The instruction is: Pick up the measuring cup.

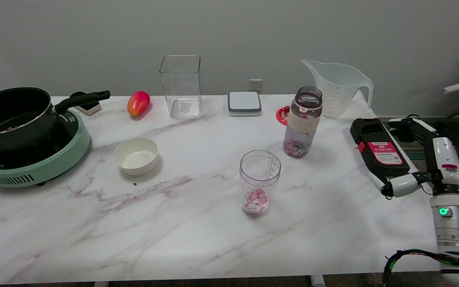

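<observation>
Your right hand [385,153] is raised above the table [94,239] near its edge, well right of the measuring cup [259,182], fingers straight, holding nothing; cup upright just front-left of the bottle [303,122], pink-white bits inside

measuring cup [259,181] | clear, graduated, upright | pink-white pieces at bottom | table centre, standing free

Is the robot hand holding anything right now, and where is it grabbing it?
No, nothing is held. The robot hand is at the table's right edge, apart from the measuring cup, which stands alone on the table.
</observation>
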{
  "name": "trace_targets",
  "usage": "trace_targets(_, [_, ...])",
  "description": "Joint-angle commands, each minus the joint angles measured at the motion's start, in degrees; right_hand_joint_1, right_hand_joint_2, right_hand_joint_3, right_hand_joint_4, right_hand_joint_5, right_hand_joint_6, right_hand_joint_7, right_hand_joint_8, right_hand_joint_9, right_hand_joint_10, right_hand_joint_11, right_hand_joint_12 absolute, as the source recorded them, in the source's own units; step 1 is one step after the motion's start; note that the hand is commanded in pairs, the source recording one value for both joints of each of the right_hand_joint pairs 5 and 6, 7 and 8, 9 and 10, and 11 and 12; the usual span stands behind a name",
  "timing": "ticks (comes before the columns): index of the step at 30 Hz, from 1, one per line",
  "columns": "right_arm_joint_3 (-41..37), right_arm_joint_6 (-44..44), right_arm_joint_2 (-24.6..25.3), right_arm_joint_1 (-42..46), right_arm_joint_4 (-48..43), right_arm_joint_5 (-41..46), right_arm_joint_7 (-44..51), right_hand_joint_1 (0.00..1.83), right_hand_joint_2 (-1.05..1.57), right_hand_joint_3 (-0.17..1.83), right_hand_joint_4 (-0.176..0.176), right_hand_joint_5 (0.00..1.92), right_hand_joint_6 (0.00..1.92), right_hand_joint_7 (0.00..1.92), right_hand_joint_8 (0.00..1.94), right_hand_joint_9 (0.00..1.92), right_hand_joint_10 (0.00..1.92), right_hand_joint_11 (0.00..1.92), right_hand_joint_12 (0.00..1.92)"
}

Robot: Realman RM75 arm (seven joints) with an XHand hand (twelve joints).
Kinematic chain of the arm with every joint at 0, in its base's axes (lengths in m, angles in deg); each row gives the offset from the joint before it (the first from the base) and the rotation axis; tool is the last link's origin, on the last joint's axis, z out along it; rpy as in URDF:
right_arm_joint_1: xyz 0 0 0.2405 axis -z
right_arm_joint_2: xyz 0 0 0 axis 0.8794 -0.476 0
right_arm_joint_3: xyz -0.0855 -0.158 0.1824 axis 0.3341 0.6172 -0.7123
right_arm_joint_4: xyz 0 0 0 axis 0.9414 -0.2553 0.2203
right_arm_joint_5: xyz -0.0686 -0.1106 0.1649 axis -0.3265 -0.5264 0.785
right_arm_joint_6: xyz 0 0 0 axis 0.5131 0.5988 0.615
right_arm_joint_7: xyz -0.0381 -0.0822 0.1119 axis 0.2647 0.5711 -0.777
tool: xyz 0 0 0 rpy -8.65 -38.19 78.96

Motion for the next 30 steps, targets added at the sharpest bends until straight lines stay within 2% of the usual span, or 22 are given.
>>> trace_targets(1, [15.55, 4.34, -1.45, -5.06, -11.15, 11.90, -21.94, 1.29, -0.46, 1.41, 0.000, 0.52, 0.52, 0.61, 0.61, 0.57, 0.57, 0.69, 0.69])
trace_targets(3, [16.16, 6.46, -1.51, -5.83, -10.14, 10.08, -27.48, 1.27, -0.60, 1.47, 0.000, 0.35, 0.35, 0.54, 0.54, 0.52, 0.52, 0.67, 0.67])
trace_targets(5, [16.37, 7.82, -1.39, -6.70, -8.65, 7.74, -30.42, 1.25, -0.61, 1.35, 0.000, 0.28, 0.28, 0.48, 0.48, 0.48, 0.48, 0.64, 0.64])
trace_targets(8, [16.47, 10.31, -0.80, -7.78, -7.02, 4.98, -32.48, 1.22, -0.58, 1.34, 0.000, 0.26, 0.26, 0.47, 0.47, 0.48, 0.48, 0.64, 0.64])
trace_targets(11, [17.16, 11.38, -0.04, -8.30, -5.30, 3.22, -33.50, 1.21, -0.51, 1.19, 0.000, 0.25, 0.25, 0.47, 0.47, 0.48, 0.48, 0.64, 0.64])
trace_targets(15, [19.18, 10.88, 1.65, -9.39, -2.56, 1.22, -34.87, 1.20, -0.49, 1.17, 0.000, 0.27, 0.27, 0.49, 0.49, 0.50, 0.50, 0.64, 0.64])
trace_targets(21, [20.23, 8.51, 5.15, -9.12, 0.78, -2.50, -37.95, 1.19, -0.31, 1.09, 0.000, 0.67, 0.67, 0.50, 0.50, 0.51, 0.51, 0.65, 0.65])
trace_targets(25, [21.69, 6.54, 5.76, -8.70, 1.41, -3.05, -38.26, 1.17, -0.25, 1.04, 0.000, 0.78, 0.78, 0.51, 0.51, 0.51, 0.51, 0.65, 0.65])
trace_targets(30, [22.64, 6.80, 5.92, -8.39, 1.86, -5.01, -38.41, 1.16, -0.24, 1.04, 0.000, 0.82, 0.82, 0.51, 0.51, 0.50, 0.50, 0.64, 0.64])
